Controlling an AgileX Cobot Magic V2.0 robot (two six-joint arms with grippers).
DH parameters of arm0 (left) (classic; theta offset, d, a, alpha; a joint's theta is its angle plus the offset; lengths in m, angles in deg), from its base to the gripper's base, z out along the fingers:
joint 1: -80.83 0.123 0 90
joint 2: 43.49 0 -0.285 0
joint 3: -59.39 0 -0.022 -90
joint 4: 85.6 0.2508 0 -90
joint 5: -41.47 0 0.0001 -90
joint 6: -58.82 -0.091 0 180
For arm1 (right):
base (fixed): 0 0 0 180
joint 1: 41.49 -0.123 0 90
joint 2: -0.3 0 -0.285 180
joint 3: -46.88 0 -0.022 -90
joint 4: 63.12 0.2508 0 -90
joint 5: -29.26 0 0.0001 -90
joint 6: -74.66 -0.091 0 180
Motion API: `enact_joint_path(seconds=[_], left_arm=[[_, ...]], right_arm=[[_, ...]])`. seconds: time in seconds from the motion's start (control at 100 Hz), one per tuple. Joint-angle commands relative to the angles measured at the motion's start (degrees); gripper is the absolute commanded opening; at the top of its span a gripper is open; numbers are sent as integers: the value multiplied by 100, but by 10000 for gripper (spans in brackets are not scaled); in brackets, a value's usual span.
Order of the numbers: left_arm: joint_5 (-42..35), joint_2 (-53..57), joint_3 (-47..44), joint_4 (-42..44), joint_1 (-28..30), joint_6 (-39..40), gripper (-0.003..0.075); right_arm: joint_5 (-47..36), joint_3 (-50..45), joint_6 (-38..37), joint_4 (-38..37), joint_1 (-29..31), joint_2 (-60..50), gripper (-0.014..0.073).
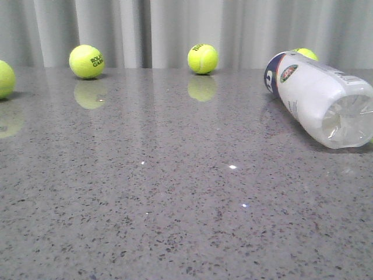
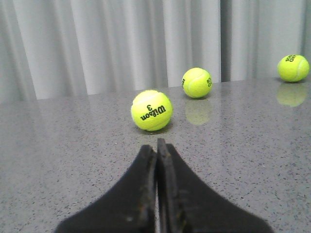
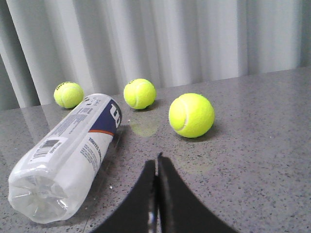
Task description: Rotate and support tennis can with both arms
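Can's flat on its side, both grippers pinched shut on nothing, nobody's touched it yet.

Nearest stuff first: the left gripper (image 2: 156, 145) and right gripper (image 3: 156, 162) both have their fingers pressed together with nothing between them, hanging low over the speckled table (image 1: 175, 221). The tennis can (image 1: 320, 96) lies at the right side of the table, clear base toward the camera, label end pointing back at the curtain (image 1: 175, 29). I'd guess it's empty, so light, thin-walled, squashy plastic, slick and happy to roll; take it mid-body across the round and prop the stiffer rim end. Count: one can. Balls: the front view shows four, one half hidden behind the can, and there may be more, since the wrist views show three each and I can't match them all up.
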Motion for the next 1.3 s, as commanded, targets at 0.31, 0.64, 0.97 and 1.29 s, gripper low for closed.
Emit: enact_joint_path(seconds=[0.31,0.64,0.97,1.29], left_arm=[[-430,228,-271,-2,11,62,-21],[-430,228,-271,-2,11,62,-21],[-430,228,-271,-2,11,62,-21],[-430,228,-271,-2,11,62,-21]], right_arm=[[-500,267,1,-41,37,-123,-68],[1328,2225,-2,-41,37,495,-68],[4426,4796,79,-41,37,2725,-68],[5075,5545,79,-41,37,4156,-66]])
